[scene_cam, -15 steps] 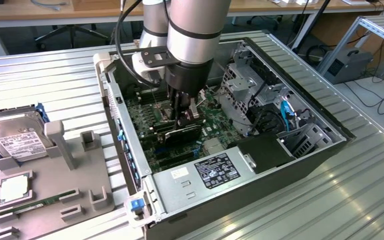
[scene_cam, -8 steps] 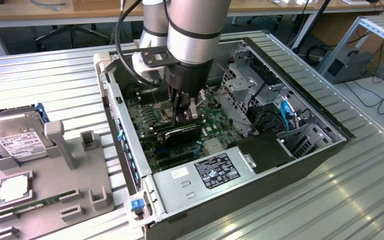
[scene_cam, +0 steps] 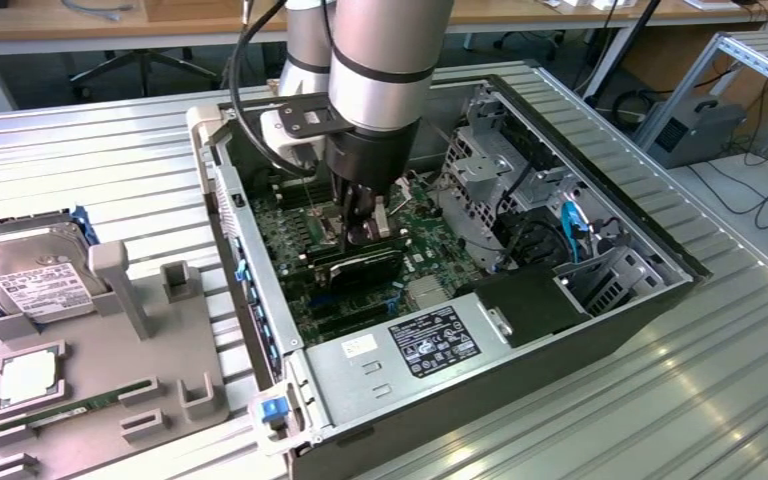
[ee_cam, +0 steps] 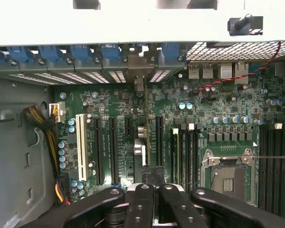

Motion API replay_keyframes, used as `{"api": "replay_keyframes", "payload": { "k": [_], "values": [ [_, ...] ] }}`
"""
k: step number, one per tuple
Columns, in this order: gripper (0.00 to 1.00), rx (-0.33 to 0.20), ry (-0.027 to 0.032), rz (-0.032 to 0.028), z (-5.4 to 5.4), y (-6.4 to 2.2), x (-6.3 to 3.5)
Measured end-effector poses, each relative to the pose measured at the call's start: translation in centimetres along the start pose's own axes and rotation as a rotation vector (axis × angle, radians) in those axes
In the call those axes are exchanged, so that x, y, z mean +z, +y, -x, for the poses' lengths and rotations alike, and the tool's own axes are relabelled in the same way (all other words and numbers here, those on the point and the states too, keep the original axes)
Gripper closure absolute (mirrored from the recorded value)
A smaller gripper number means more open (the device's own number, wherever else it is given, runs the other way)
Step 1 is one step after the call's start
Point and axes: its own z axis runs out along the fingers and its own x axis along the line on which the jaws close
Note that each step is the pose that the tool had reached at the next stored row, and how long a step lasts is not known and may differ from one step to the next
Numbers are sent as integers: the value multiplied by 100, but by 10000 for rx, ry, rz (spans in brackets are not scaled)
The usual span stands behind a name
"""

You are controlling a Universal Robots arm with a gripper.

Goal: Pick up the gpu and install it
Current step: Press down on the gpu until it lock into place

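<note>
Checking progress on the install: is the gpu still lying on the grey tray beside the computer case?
No. The gpu is inside the open case, standing edge-up on the motherboard near the shut, empty gripper.

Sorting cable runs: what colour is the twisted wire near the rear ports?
Red and black twisted wire, clearest in the wrist view.

GPU (scene_cam: 361,262) stands inside computer case (scene_cam: 624,300); hard drive (scene_cam: 31,275) at exterior view's left

Ribbed metal tabletop (scene_cam: 77,160), wooden desk (scene_cam: 117,25) behind, dark floor (scene_cam: 104,85), aluminium frame shelf (scene_cam: 758,60)
</note>
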Motion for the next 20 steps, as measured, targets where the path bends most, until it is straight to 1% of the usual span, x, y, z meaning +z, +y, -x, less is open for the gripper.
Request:
{"api": "replay_keyframes", "payload": {
  "k": [3,5,6,9,20],
  "values": [
    [89,-90,3,3,1,8,54],
    [89,-244,3,6,3,11,90],
    [89,-658,9,17,10,10,143],
    [89,-706,14,20,8,10,208],
    [89,-706,9,18,5,10,214]
  ]
}}
